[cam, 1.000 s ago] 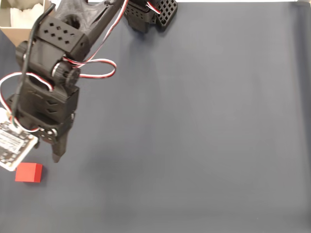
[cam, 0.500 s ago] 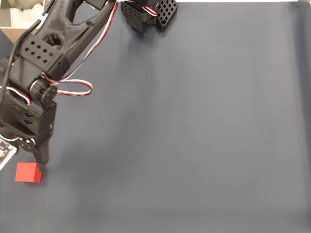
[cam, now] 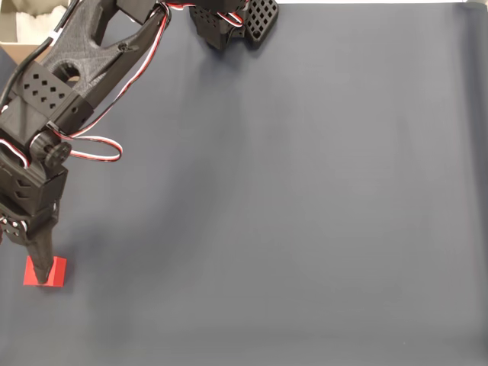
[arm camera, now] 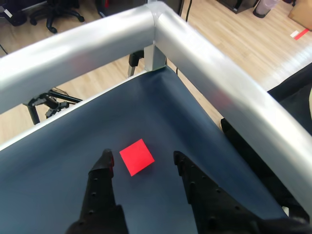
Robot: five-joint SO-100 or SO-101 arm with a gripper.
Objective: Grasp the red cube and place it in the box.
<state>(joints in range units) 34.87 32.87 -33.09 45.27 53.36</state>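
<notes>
The red cube [cam: 55,273] lies on the dark mat near the left edge in the fixed view. My gripper [cam: 38,273] hangs right over it, and one black finger [cam: 42,255] covers part of the cube's top. In the wrist view the red cube [arm camera: 137,156] sits between and just ahead of the two black fingertips [arm camera: 105,161] of my gripper [arm camera: 142,160], which is open, with a gap on each side of the cube. A corner of the beige box [cam: 15,40] with white lining shows at the top left, partly behind the arm.
A silver frame rail [arm camera: 204,53] borders the mat's corner close beyond the cube, with wooden floor past it. The arm's base [cam: 229,19] stands at the top edge. Red and white wires [cam: 91,149] loop off the arm. The dark mat [cam: 305,198] stretches right.
The arm has swung left and down across the mat. The gripper's finger, formerly to the cube's upper right, now overlaps the cube. The cube has not moved.
</notes>
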